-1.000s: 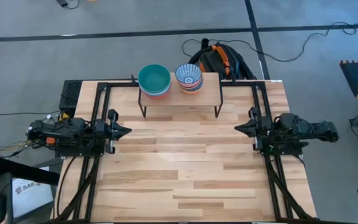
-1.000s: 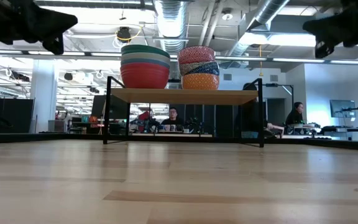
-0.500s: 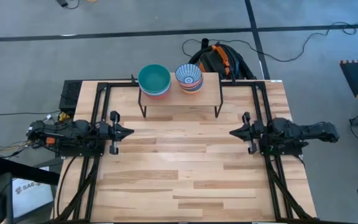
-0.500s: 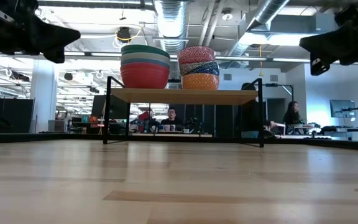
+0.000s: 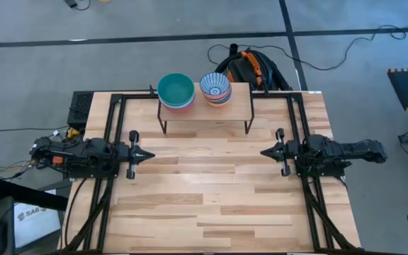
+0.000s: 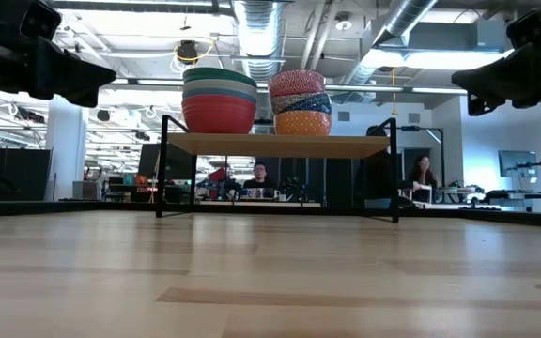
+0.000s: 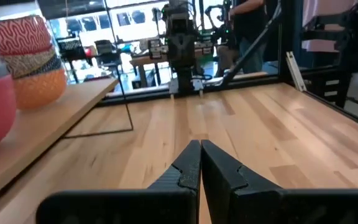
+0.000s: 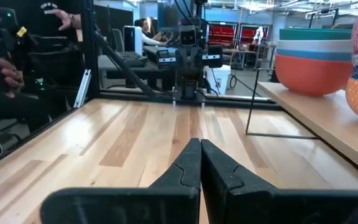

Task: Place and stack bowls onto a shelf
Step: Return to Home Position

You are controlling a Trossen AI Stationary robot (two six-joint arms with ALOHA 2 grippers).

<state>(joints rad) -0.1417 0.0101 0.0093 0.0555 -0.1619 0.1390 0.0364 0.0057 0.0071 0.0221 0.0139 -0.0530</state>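
Observation:
Two stacks of bowls stand on the shelf at the table's far middle: a teal-topped stack with an orange-red bowl at its base, and a patterned stack with a pink-red bowl on top. The shelf rests on thin black legs. My left gripper is shut at the table's left side, pointing level toward the right. My right gripper is shut at the right side, pointing level toward the left. Both hold nothing and are well clear of the shelf.
Black frame rails run along the table's left and right sides under the arms. A bag lies on the floor behind the table. People show in the room beyond. The wooden tabletop lies between the arms.
Both arms have sunk a little and stretched toward the table's middle, their fingers staying shut and level. The bowls and shelf have kept still.

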